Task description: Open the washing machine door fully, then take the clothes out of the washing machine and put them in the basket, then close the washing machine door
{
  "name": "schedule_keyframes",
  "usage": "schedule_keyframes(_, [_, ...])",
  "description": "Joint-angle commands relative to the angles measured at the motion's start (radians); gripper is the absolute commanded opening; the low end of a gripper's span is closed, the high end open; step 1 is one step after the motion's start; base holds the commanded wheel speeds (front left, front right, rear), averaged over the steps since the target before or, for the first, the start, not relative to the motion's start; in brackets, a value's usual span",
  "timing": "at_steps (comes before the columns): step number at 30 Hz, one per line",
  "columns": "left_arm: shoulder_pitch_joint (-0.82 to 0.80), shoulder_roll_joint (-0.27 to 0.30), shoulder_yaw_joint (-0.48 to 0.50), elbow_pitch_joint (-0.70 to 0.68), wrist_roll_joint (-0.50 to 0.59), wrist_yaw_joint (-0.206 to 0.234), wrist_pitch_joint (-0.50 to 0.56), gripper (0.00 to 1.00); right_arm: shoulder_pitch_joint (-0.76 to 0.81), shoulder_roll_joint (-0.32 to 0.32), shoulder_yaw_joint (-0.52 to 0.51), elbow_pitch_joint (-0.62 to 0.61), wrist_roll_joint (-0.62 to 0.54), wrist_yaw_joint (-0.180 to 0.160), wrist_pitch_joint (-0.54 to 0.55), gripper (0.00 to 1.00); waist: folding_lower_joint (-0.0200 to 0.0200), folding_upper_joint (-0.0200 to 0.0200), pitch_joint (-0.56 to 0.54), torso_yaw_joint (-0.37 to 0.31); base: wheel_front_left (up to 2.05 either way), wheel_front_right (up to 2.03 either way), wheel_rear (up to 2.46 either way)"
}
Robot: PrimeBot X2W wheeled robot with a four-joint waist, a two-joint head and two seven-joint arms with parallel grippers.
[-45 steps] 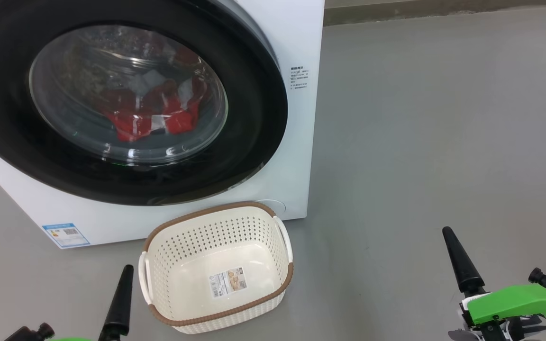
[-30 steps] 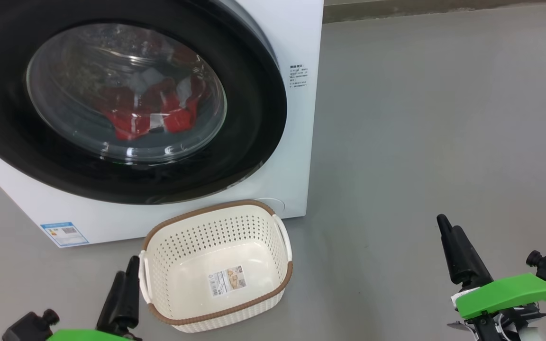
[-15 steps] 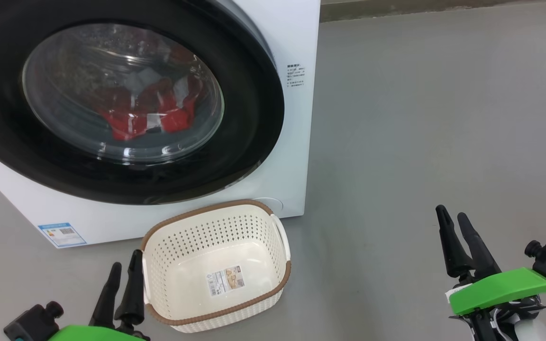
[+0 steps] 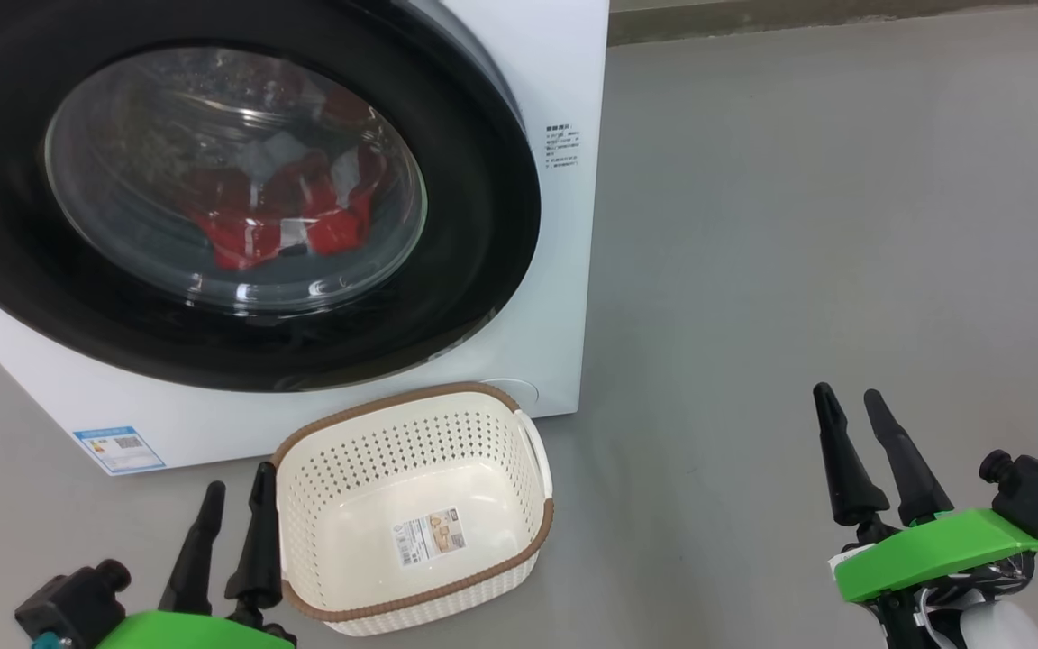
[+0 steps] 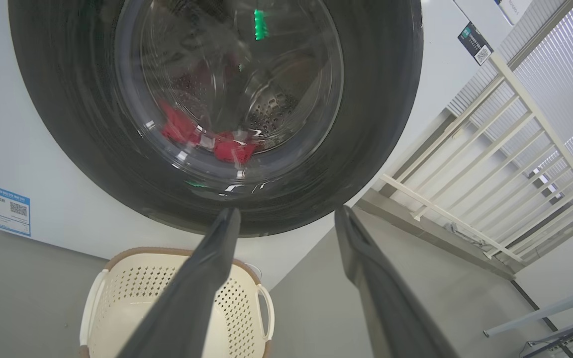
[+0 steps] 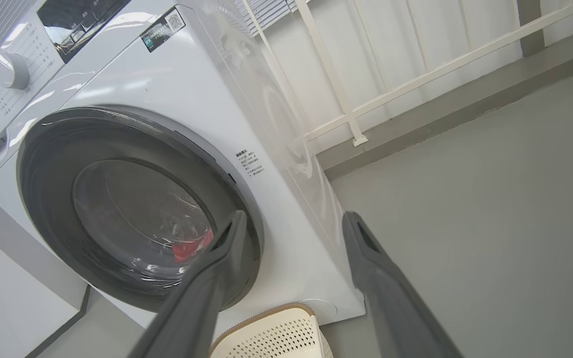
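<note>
Head downward, wrists low, 3 share door (image 4: 492, 225)

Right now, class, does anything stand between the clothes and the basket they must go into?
Yes: the door covers the opening of the machine, and the clothes lie behind it. The basket sits on the floor in front of the machine, with nothing over it.

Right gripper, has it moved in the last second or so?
Yes. Against the still basket, the right gripper has shifted up the head view and slightly left.
</note>
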Motion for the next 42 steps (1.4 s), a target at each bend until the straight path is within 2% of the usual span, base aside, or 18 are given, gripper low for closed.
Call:
schedule_keyframes(1, [-0.046, 0.019, 0.020, -0.032, 0.028, 0.007, -0.013, 1.00, -0.051, -0.010, 0.018, -0.033, -0.026, 0.000, -0.012, 1.00, 0.0000, 0.0000, -0.001, 0.000, 0.00, 0.00, 0.00])
schedule_keyframes(9, [-0.052, 0.019, 0.023, -0.043, 0.119, 0.004, -0.037, 1.00, -0.059, -0.023, 0.060, -0.023, -0.106, 0.000, -0.036, 1.00, 0.0000, 0.0000, -0.003, -0.003, 0.00, 0.00, 0.00])
schedule_keyframes(42, [-0.075, 0.023, 0.040, -0.100, 0.486, 0.020, -0.135, 1.00, -0.091, -0.034, 0.082, -0.088, -0.467, -0.001, -0.133, 1.00, 0.0000, 0.0000, 0.008, -0.009, 0.00, 0.00, 0.00])
